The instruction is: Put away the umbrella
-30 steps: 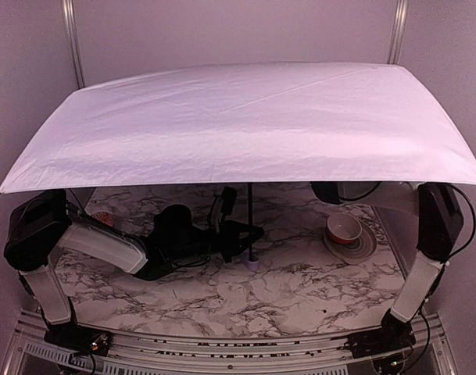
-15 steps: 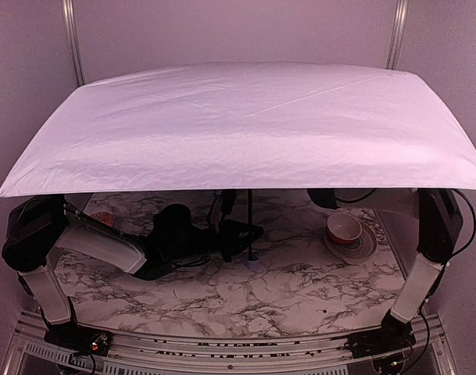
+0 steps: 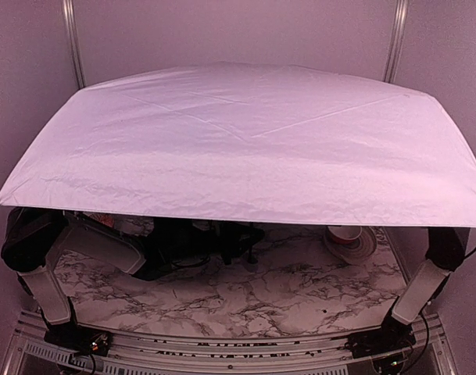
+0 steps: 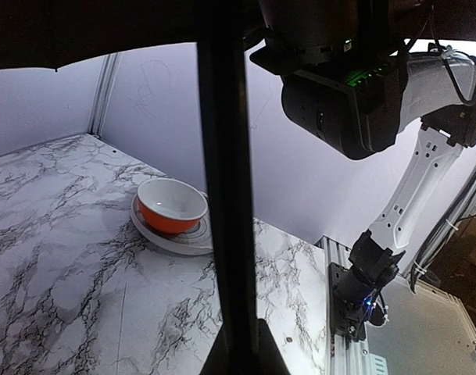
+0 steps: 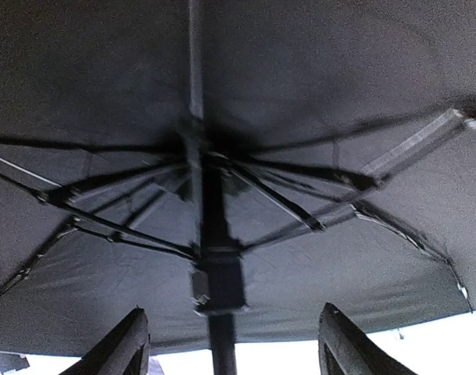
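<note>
The open umbrella's pale lavender-white canopy (image 3: 245, 141) spreads over most of the table in the top view. Its black shaft (image 4: 226, 195) runs up the middle of the left wrist view. My left gripper (image 4: 241, 355) is shut on the shaft low down, and it shows under the canopy's front edge in the top view (image 3: 239, 237). My right gripper (image 5: 234, 344) is open under the black inner side (image 5: 339, 94), its fingers either side of the shaft below the runner (image 5: 218, 281), not touching it. The canopy hides it in the top view.
An orange-and-white bowl (image 3: 345, 233) sits on a grey plate (image 3: 361, 248) at the right of the marble table, also in the left wrist view (image 4: 171, 205). The right arm's wrist (image 4: 347, 94) hangs above it. Walls stand close behind and beside.
The canopy has tipped forward and down toward the camera. It now hides all but the low end of the shaft, the right gripper and most of the table behind.
</note>
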`<state>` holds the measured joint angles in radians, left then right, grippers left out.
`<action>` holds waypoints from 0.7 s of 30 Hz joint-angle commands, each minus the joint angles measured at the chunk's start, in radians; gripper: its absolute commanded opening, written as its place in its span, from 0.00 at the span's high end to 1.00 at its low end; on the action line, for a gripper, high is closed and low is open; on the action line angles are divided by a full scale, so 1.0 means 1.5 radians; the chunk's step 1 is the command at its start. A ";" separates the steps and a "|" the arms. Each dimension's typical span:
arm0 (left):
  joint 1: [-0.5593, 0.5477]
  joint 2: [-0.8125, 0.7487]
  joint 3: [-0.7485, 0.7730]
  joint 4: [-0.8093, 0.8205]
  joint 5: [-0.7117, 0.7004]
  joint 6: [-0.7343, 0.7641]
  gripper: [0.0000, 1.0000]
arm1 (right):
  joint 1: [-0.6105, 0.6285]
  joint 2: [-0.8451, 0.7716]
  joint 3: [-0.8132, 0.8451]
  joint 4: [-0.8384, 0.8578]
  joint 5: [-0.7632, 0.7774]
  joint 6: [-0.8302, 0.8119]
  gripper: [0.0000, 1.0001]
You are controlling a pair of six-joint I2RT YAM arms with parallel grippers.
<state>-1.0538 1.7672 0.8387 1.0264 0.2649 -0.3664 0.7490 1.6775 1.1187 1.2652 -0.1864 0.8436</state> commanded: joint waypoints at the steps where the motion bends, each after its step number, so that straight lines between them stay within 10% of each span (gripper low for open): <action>1: -0.002 -0.009 0.037 0.060 0.033 0.011 1.00 | 0.006 -0.005 0.029 0.040 0.011 -0.004 0.30; 21: -0.002 -0.011 0.042 0.061 0.059 -0.003 1.00 | -0.004 0.046 0.086 0.051 -0.006 0.006 0.57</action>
<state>-1.0538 1.7672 0.8631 1.0275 0.3412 -0.3901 0.7475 1.7245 1.2209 1.3254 -0.1905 0.8383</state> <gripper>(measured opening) 0.047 0.466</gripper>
